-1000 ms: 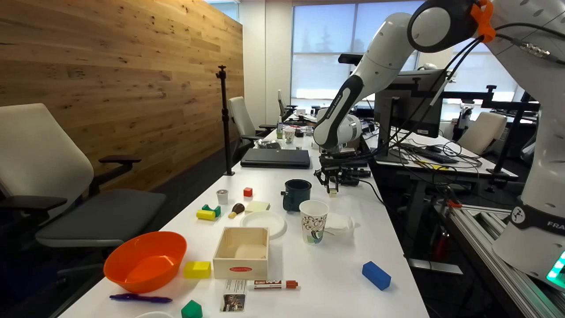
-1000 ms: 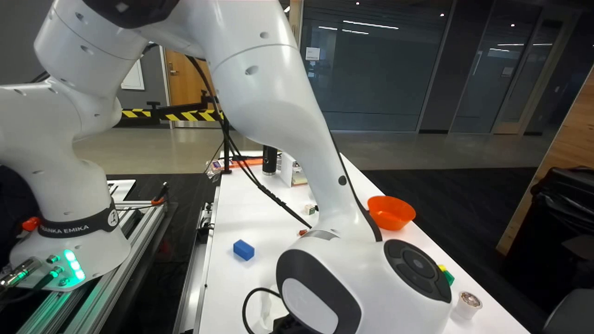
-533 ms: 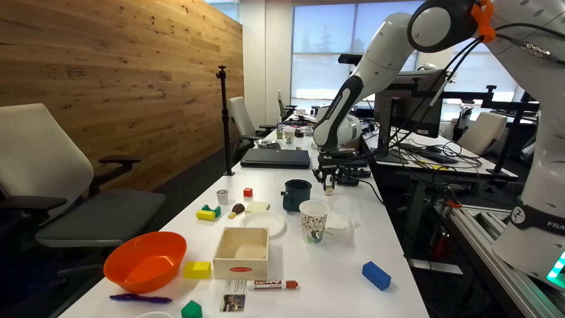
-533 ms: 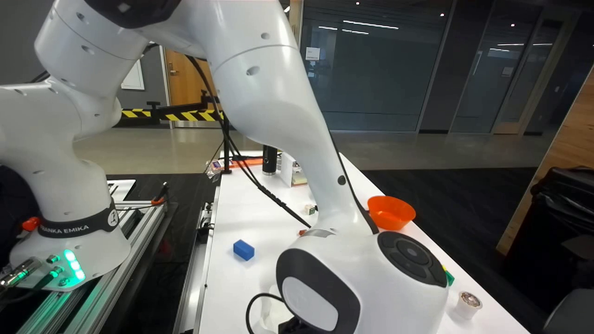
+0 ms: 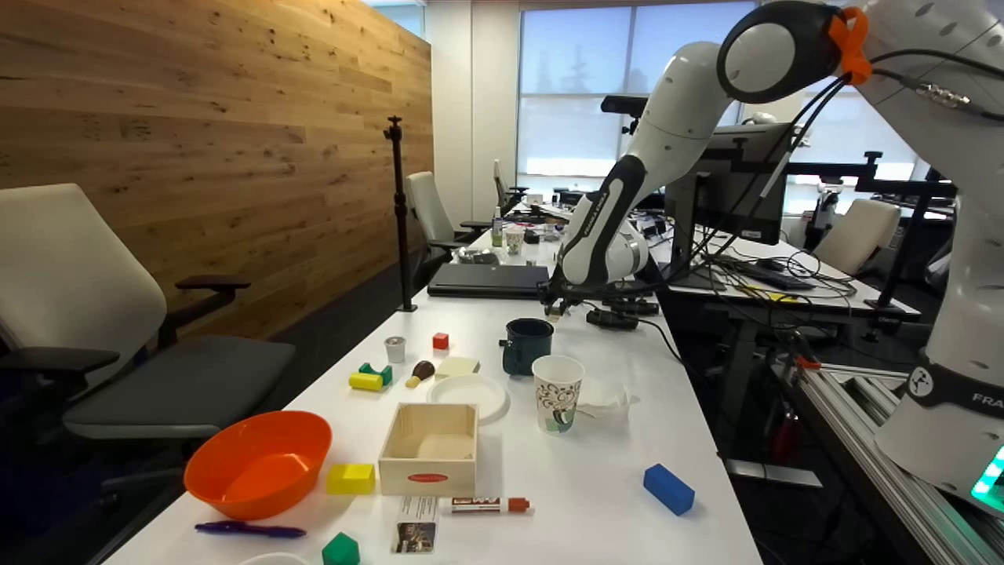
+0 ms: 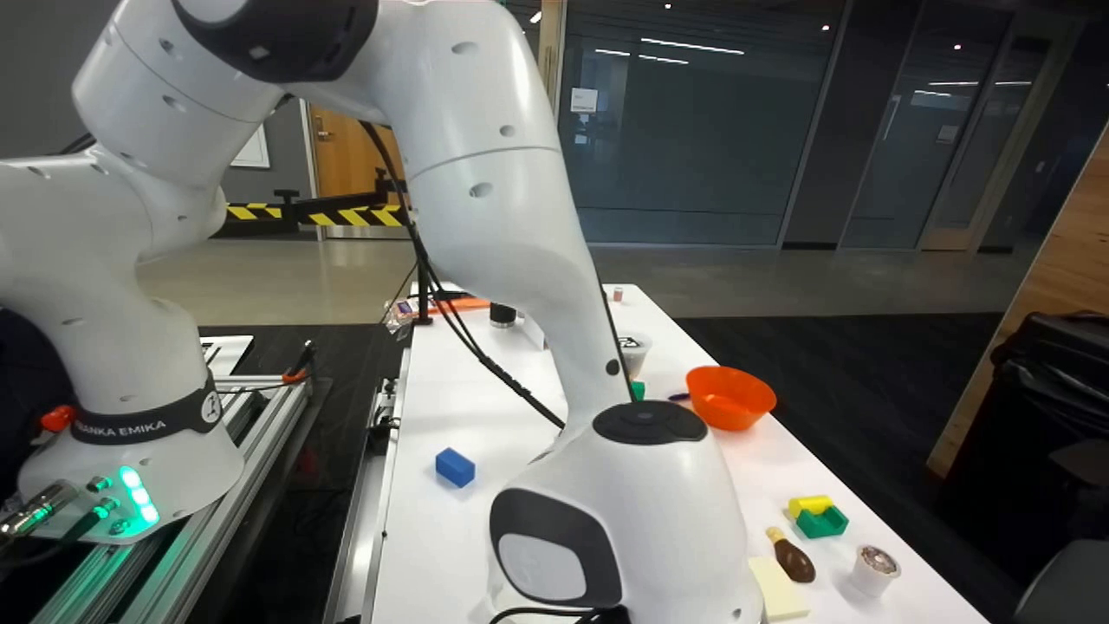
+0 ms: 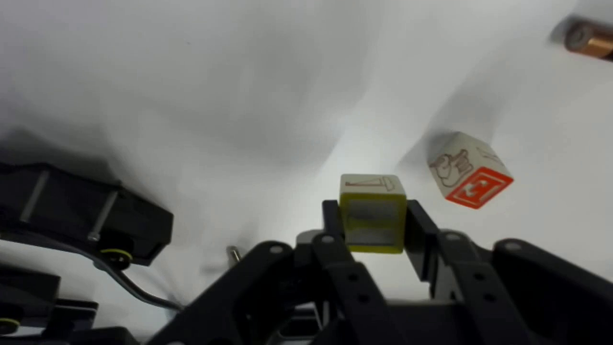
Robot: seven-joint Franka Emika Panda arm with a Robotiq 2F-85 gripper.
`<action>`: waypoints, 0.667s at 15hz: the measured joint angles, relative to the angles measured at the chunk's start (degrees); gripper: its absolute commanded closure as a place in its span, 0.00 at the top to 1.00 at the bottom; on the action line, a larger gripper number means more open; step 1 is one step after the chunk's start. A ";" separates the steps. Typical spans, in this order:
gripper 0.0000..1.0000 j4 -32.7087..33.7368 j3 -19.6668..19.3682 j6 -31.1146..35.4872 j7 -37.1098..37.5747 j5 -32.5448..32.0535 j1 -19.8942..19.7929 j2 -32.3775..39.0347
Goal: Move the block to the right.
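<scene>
A small letter block (image 7: 372, 218), off-white with a yellow-edged face, sits between both fingertips of my gripper (image 7: 373, 225). The gripper is shut on it, and the fingers touch its sides. The block looks lifted off the table. In an exterior view, the gripper (image 5: 555, 300) is tilted beyond the dark mug, with the pale block (image 5: 554, 315) at its tips. In an exterior view (image 6: 598, 617) the arm's hand hides the fingers and block. A second letter block with a red face (image 7: 471, 170) lies on the table beside the held one, right of it in the wrist view.
A dark mug (image 5: 528, 347) and paper cup (image 5: 558, 394) stand nearer. A flat black case (image 5: 489, 281) lies behind. Black devices with cable (image 5: 612, 318) are at the right edge. A blue block (image 5: 669, 490), wooden box (image 5: 429, 475) and orange bowl (image 5: 259, 466) are in front.
The gripper with the block has moved up and leftward, away from the camera, in an exterior view, and has tilted. The arm's wrist has rotated. The other table objects look unmoved.
</scene>
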 measured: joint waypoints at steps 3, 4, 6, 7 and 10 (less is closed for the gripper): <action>0.10 -0.15 3.35 13.43 -1.87 0.07 -2.26 3.10; 0.10 -0.25 4.64 17.31 -2.47 0.07 -3.30 4.23; 0.10 -0.31 6.96 23.39 -3.88 0.00 -5.43 6.35; 0.10 -0.32 7.75 25.36 -4.37 -0.05 -6.28 7.23; 0.11 -0.33 8.73 27.01 -5.50 -0.06 -7.73 8.73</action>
